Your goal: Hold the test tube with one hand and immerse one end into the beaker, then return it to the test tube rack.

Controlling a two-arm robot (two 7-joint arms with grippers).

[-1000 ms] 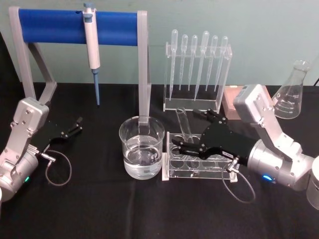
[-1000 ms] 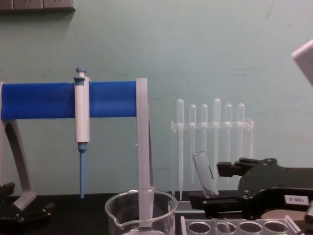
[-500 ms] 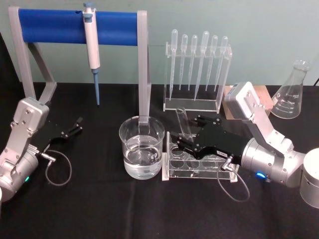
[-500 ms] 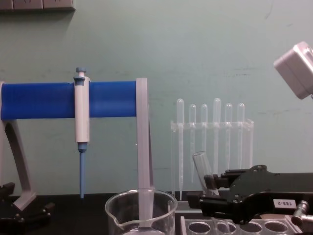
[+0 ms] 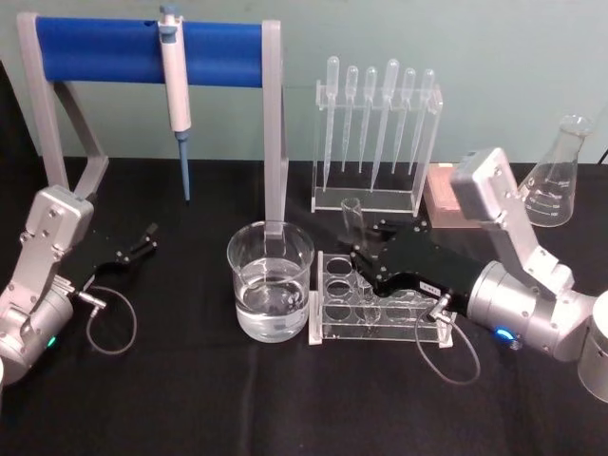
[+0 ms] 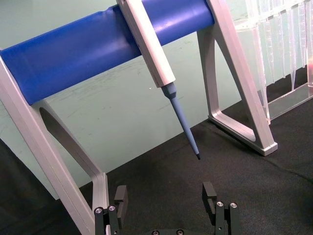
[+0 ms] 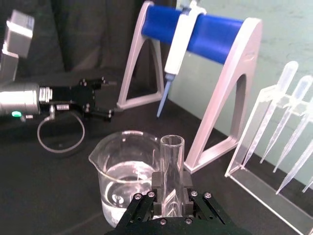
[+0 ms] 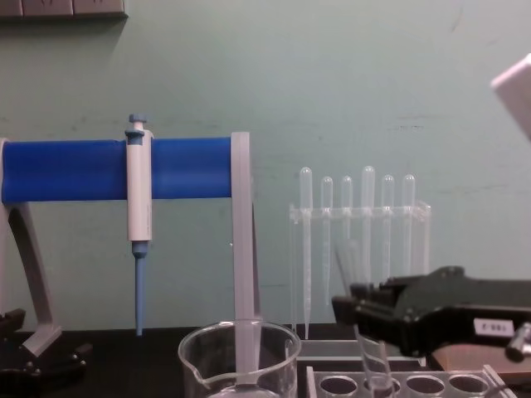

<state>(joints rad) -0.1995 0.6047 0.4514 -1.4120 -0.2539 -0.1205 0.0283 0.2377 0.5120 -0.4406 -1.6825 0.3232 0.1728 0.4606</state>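
Observation:
My right gripper (image 5: 364, 249) is shut on the test tube (image 5: 352, 217), a clear glass tube held nearly upright with its open rim up. In the right wrist view the test tube (image 7: 172, 156) stands between the black fingers (image 7: 157, 182). In the chest view the test tube (image 8: 369, 352) slants down below the gripper (image 8: 347, 311) to the top of the clear rack (image 8: 415, 386). The beaker (image 5: 271, 280), partly filled with water, stands just left of the rack (image 5: 328, 328). My left gripper (image 5: 144, 237) rests open at the far left.
A blue-barred stand (image 5: 142, 52) holding a blue-and-white pipettor (image 5: 175, 85) rises behind the beaker. A rack of plastic pipettes (image 5: 375, 123) stands at the back, a conical flask (image 5: 556, 180) at the far right. Black cloth in front lies bare.
My right gripper has shut on the tube, which now stands more upright. The wrist has swung back toward the right. The left arm has not moved.

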